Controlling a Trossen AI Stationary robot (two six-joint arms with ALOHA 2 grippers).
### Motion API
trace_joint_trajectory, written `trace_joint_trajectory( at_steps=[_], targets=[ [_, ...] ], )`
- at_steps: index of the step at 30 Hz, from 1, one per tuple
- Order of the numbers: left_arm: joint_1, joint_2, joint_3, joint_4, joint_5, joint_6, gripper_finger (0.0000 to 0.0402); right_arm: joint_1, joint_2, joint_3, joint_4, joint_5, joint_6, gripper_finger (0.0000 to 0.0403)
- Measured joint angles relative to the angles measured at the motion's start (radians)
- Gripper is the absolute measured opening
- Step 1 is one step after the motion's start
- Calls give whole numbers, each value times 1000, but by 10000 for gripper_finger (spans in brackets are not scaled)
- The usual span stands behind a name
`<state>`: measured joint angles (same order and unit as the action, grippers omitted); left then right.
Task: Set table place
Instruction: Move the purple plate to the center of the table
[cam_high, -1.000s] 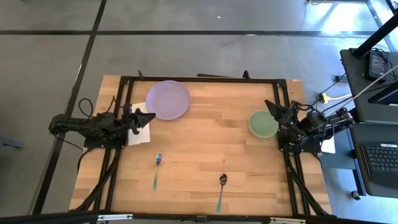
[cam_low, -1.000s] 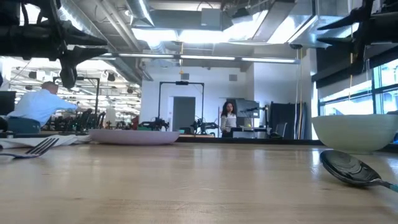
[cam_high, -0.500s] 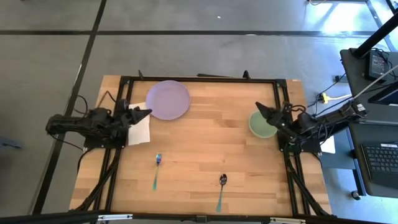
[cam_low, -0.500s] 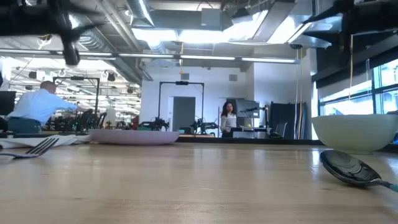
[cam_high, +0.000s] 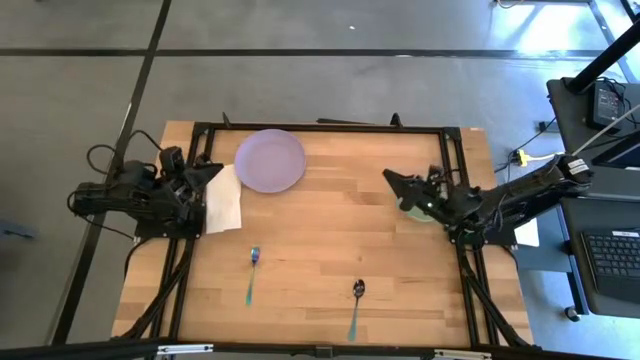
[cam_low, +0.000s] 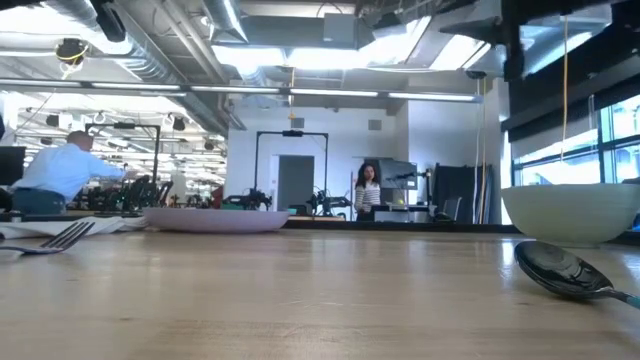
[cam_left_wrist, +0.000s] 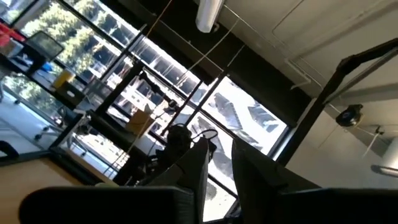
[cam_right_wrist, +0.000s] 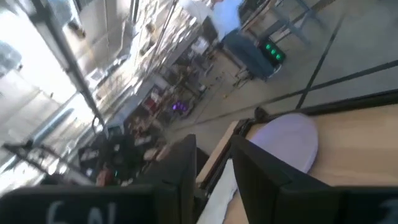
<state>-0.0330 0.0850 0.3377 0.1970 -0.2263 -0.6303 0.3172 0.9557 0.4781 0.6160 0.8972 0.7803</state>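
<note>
A purple plate (cam_high: 270, 160) rests on the wooden table (cam_high: 320, 240) at the far side. A white napkin (cam_high: 224, 198) lies flat to its left. A blue-handled fork (cam_high: 252, 272) and a spoon (cam_high: 356, 303) lie toward the near edge. A green bowl (cam_high: 414, 208) stands at the right, partly hidden under my right arm. My left gripper (cam_high: 212, 171) is slightly open and empty above the table's left rail, tipped upward. My right gripper (cam_high: 388, 176) is partly open and empty in the air just left of the bowl. Its wrist view shows the plate (cam_right_wrist: 289, 143).
Black rails (cam_high: 320, 128) run along the table's edges. The bare wood between the plate and the cutlery is open. In the low view the fork (cam_low: 50, 240), plate (cam_low: 215, 220), bowl (cam_low: 570, 212) and spoon (cam_low: 565, 270) show. People are in the room behind.
My left gripper has drawn back toward the table's left edge, off the napkin, and has tipped upward. My right gripper has gone toward the table's left, from beside the bowl's far right rim across the bowl. Both arms have risen in the low view.
</note>
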Motion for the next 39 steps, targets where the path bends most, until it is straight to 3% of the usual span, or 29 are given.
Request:
trace_joint_trajectory(
  at_steps=[4, 10, 16, 20, 25, 28, 30, 33, 39],
  targets=[
    [0, 22, -11, -12, 31, -52, 66, 0, 89, 46, 0, -63, 32, 105],
    [0, 83, -12, -9, 67, -22, 69, 0, 212, 105, 1, -64, 57, 105],
    [0, 189, -12, -8, 148, -89, 106, 0, 308, 146, 0, -63, 110, 105],
    [-15, 312, -11, -8, 197, -106, 138, 0, 359, 166, 1, -63, 154, 105],
    [-19, 491, -11, -10, 175, -42, 158, 0, 411, 191, 3, -63, 162, 105],
    [-5, 602, 7, -18, 115, -152, 159, 0, 433, 206, 7, -63, 162, 105],
    [7, 678, 55, -45, 155, -185, 156, 0, 444, 218, 9, -63, 160, 105],
    [21, 787, 178, -165, 246, -72, 154, -2, 456, 224, 9, -62, 156, 105],
    [122, 1043, 494, -540, 195, 338, 153, -4, 458, 224, 10, -92, 185, 105]
  ],
)
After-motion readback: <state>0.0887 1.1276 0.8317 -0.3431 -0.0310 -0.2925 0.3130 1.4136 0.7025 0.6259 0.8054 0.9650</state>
